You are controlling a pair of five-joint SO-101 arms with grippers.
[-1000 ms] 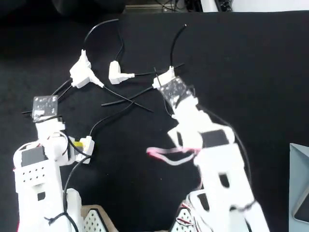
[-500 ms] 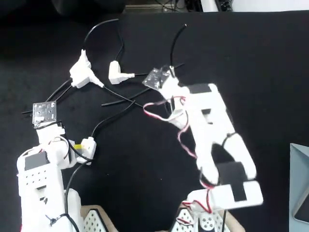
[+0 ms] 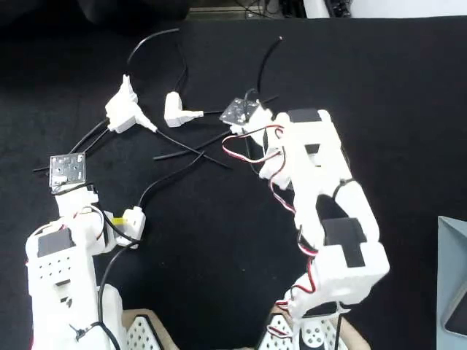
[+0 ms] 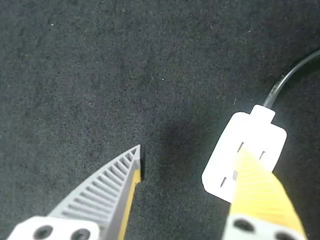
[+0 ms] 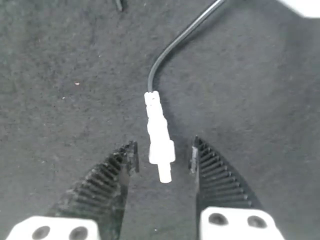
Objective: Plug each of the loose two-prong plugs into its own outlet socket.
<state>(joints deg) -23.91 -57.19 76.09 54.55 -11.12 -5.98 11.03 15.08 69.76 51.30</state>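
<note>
My right gripper (image 5: pixel 164 143) is open, its black fingers on either side of a white two-prong plug (image 5: pixel 159 142) that lies on the black mat with its black cable running away. In the high view that gripper (image 3: pixel 244 113) sits at the mat's centre back. My left gripper (image 4: pixel 189 150) is open, and a white outlet socket (image 4: pixel 243 150) with four slots lies at its yellow fingertip (image 4: pixel 252 172). The high view shows this socket (image 3: pixel 133 217) beside the left arm. Another white plug (image 3: pixel 179 113) and a white socket block (image 3: pixel 120 108) lie at the back left.
Black cables (image 3: pixel 186 149) cross the mat between the arms and loop toward the back edge. A grey box (image 3: pixel 452 277) stands at the right edge. The mat's right half is open cloth.
The right arm has swung round and folded over, and its gripper has shifted slightly toward the back edge at the centre back. The left arm came down a little, then held still.
</note>
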